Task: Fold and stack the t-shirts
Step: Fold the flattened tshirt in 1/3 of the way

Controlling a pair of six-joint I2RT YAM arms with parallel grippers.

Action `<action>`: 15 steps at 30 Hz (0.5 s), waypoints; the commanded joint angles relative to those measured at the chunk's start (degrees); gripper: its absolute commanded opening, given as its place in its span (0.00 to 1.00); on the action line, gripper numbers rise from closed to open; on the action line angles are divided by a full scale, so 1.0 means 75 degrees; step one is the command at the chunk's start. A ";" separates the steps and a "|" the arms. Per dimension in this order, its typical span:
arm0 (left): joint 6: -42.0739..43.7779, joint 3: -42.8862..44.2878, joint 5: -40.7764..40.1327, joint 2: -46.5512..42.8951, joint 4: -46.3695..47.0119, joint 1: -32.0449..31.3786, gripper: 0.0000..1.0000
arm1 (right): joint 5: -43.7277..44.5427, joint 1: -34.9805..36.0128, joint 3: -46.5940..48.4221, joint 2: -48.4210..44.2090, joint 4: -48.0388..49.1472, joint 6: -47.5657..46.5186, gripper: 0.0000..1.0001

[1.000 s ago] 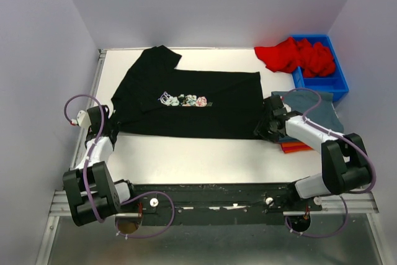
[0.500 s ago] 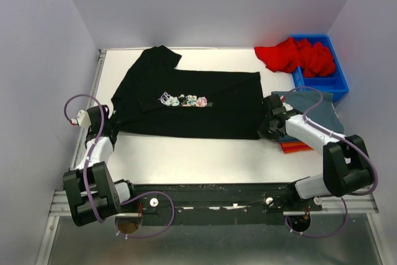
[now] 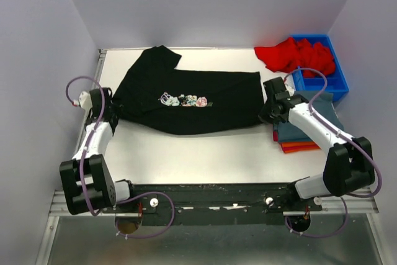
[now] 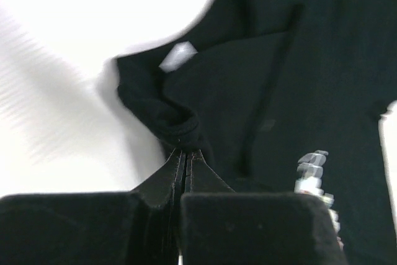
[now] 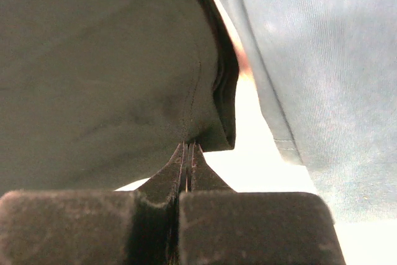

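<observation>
The black t-shirt (image 3: 198, 88) with a small chest print lies spread across the white table (image 3: 186, 159). My left gripper (image 3: 111, 115) is shut on its near left corner, and the pinched cloth bunches at the fingertips in the left wrist view (image 4: 184, 148). My right gripper (image 3: 268, 113) is shut on the near right corner, where the hem (image 5: 211, 116) is folded over the tips (image 5: 189, 144). The near hem sags between the two grips. A slate-blue t-shirt (image 3: 288, 133) lies folded on an orange one (image 3: 298, 148) at the right. A red t-shirt (image 3: 288, 54) spills from the bin.
A blue plastic bin (image 3: 335, 82) stands at the back right corner. Grey walls close in the table on three sides. The slate-blue cloth (image 5: 322, 60) lies close to the right of my right gripper. Bare table shows in front of the black shirt.
The right gripper has shut on the shirt's near right corner. Both grippers have moved toward the far side, pulling the near hem up and inward.
</observation>
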 commanded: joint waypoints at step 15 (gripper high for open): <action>0.0028 0.0378 -0.0696 -0.1589 -0.2087 -0.0185 0.00 | -0.0868 -0.0417 -0.0172 -0.1084 -0.0578 -0.0401 0.01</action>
